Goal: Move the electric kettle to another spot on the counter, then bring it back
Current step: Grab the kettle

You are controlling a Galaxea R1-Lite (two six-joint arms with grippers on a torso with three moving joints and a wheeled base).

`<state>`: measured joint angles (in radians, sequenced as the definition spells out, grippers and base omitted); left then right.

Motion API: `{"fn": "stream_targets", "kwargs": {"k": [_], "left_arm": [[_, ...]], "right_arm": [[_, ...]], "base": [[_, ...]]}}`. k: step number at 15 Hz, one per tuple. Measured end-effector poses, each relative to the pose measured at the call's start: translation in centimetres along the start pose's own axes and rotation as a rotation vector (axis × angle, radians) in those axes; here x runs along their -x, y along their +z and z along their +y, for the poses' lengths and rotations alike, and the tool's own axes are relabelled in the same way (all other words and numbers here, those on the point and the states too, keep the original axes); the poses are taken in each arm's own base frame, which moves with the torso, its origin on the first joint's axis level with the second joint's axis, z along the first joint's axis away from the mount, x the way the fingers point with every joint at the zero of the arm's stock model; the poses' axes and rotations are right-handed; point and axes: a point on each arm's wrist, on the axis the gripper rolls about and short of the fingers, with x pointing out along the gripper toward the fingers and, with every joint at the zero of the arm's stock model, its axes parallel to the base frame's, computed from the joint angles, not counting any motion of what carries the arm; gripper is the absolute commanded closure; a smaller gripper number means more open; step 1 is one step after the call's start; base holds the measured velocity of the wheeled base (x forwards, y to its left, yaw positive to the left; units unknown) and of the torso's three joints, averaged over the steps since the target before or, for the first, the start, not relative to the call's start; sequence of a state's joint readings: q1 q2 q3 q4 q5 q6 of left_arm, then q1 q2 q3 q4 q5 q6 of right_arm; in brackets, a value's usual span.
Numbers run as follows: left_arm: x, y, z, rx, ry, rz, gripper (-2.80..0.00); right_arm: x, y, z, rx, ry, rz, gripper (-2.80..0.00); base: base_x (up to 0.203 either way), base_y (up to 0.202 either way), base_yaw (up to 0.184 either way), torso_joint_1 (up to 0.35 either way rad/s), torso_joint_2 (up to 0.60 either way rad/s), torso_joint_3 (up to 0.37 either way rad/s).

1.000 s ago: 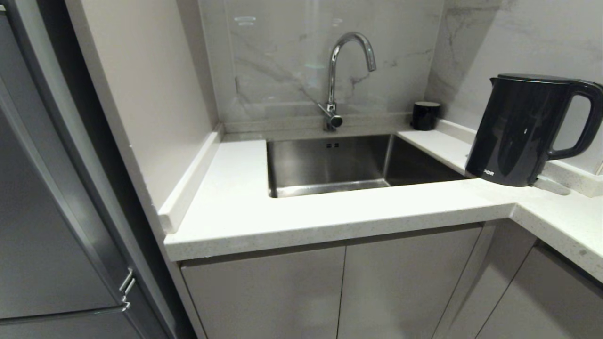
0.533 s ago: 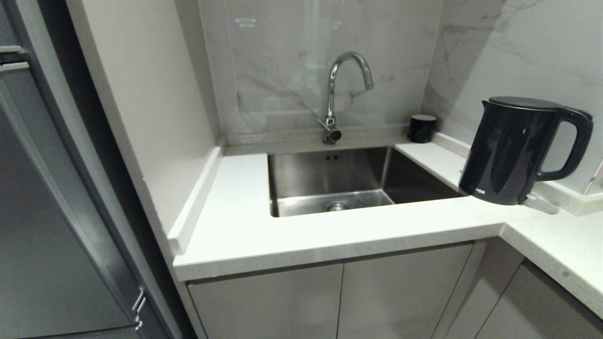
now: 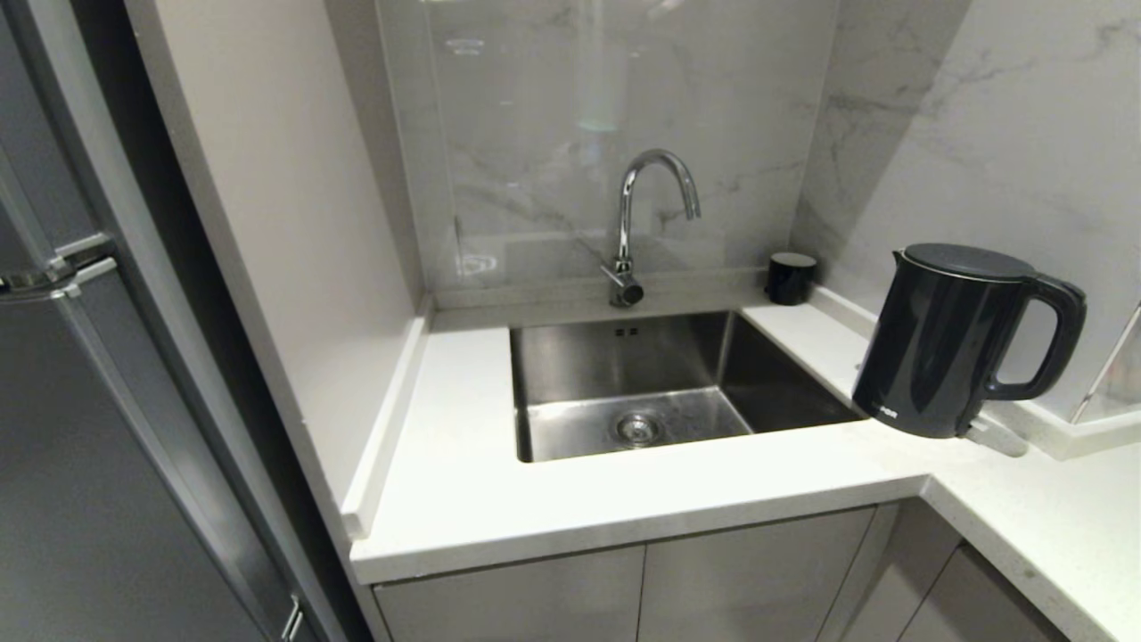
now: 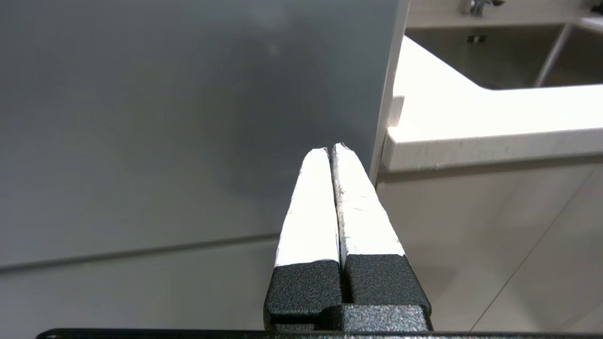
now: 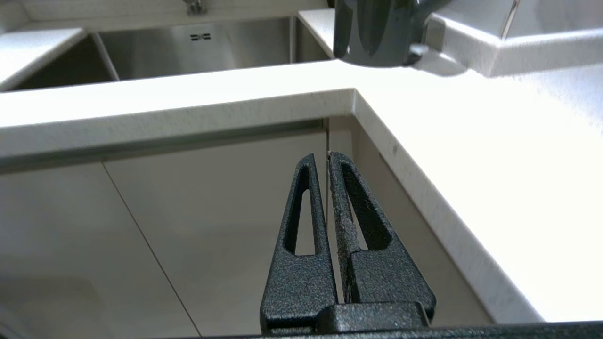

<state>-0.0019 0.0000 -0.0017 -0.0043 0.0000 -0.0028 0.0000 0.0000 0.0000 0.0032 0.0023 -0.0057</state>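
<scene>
Electric kettle stands upright on the counter at about 3 o'clock in the head view, just beside the right rim of the sink. Lid on, loop handle toward 3 o'clock, spout toward 9. Nothing grips or touches it. A small light tab pokes out at its foot on the handle side; can't tell what it is.

Left gripper: white-faced fingers pressed fully together, holding nothing, touching nothing. It sits below counter height, pointing forward at the grey fridge door, with the counter's front edge off at 2 o'clock in the wrist view.

Right gripper: black slotted fingers closed tip to tip, empty. Also below the counter edge, facing the grey cabinet doors under the inner corner of the L. The kettle base shows at 12 o'clock in that view, well apart from the tips.

Neither arm shows in the head view.

Outward from the kettle: small black cylindrical cup in the back corner at 1 o'clock from the sink, chrome gooseneck faucet at 12 o'clock behind the basin, round drain in the basin floor, marble backsplash behind, fridge at 9 o'clock.
</scene>
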Motion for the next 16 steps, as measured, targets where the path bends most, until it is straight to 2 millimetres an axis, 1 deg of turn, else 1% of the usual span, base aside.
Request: {"fn": "stream_targets", "kwargs": {"k": [7, 16], "left_arm": [[0.00, 0.01, 0.00, 0.000, 0.000, -0.001, 0.00], [0.00, 0.00, 0.00, 0.000, 0.000, 0.000, 0.00]], "right_arm": [[0.00, 0.00, 0.00, 0.000, 0.000, 0.000, 0.00], [0.00, 0.00, 0.00, 0.000, 0.000, 0.000, 0.00]], "base": [[0.000, 0.000, 0.000, 0.204, -0.58, -0.372], [0.000, 0.000, 0.000, 0.151, -0.36, -0.219]]}}
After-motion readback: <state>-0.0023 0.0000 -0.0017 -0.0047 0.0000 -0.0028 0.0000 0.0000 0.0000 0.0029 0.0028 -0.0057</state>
